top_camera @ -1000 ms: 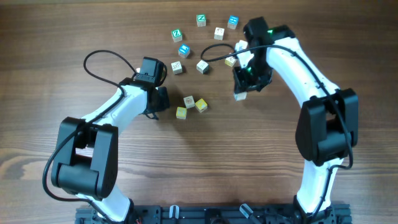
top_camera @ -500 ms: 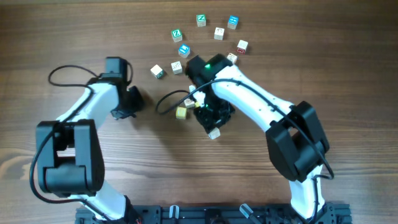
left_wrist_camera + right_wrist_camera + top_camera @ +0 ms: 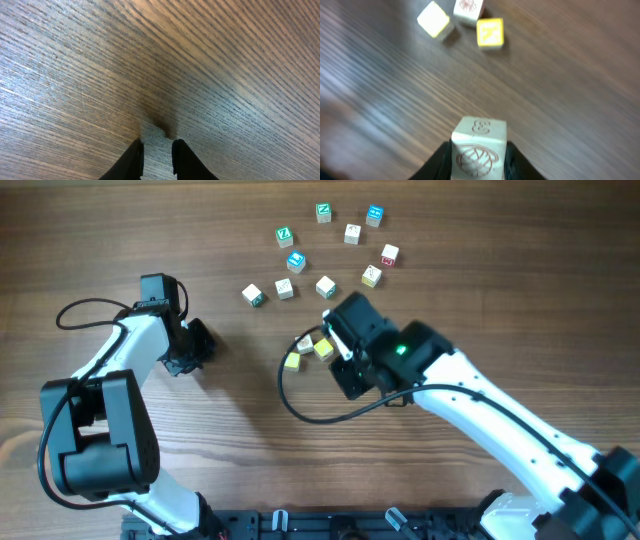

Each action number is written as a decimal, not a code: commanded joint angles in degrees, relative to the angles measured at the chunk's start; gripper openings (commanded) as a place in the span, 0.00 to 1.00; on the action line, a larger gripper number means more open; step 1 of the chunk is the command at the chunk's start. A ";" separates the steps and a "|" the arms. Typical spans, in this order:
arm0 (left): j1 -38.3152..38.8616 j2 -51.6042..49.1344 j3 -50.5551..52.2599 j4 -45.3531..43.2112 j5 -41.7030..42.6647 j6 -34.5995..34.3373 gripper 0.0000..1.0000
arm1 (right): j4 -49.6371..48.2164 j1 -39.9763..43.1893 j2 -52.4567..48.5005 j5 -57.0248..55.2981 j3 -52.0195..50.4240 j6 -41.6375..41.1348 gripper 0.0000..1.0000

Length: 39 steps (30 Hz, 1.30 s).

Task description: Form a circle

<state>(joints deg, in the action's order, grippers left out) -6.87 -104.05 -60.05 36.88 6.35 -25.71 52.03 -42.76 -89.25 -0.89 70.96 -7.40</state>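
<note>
Three small blocks lie close together at the table's middle: a yellow one, a cream one and another yellow one. No closed circle of blocks shows. My right gripper sits just right of this cluster, shut on a cream block with red marks. In the right wrist view the cluster lies ahead of that block, apart from it. My left gripper hovers over bare wood at the far left, its jaws slightly apart with nothing between them.
Several more letter blocks are scattered in a loose arc at the back, from a white one on the left to one with a red mark on the right. The right arm's cable loops over the wood in front of the cluster.
My right arm swung from the back right to the middle, carrying its block to the cluster. My left arm drew back to the left, uncovering a block at the back left.
</note>
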 commanded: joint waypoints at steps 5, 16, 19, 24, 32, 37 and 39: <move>0.00 0.20 0.39 0.04 0.70 -0.48 0.22 | -8.46 0.04 -9.51 3.91 -3.58 7.17 0.04; 0.00 0.20 0.39 0.00 0.90 -0.48 0.22 | -16.06 0.13 -17.31 3.91 -3.58 8.96 0.04; 0.00 0.20 0.39 -0.02 1.55 -0.48 0.23 | -17.84 0.15 -17.31 3.91 -3.58 9.75 0.06; 0.00 0.20 0.39 -0.02 1.55 -0.48 0.24 | -18.45 0.15 -17.31 3.91 -3.58 10.49 0.17; 0.00 0.20 0.39 0.00 1.55 -0.48 0.25 | -18.08 0.13 -17.31 3.93 -3.58 11.06 0.74; 0.00 0.20 0.39 0.00 1.60 -0.48 0.25 | -17.53 0.13 -17.66 3.96 -4.09 11.06 0.47; 0.00 0.20 0.39 0.02 1.68 -0.48 0.25 | -17.70 0.13 -18.27 3.93 -4.09 11.04 0.52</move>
<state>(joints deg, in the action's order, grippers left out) -6.87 -104.05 -60.05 36.91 7.03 -25.85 34.63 -42.76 -105.60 2.57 67.29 3.31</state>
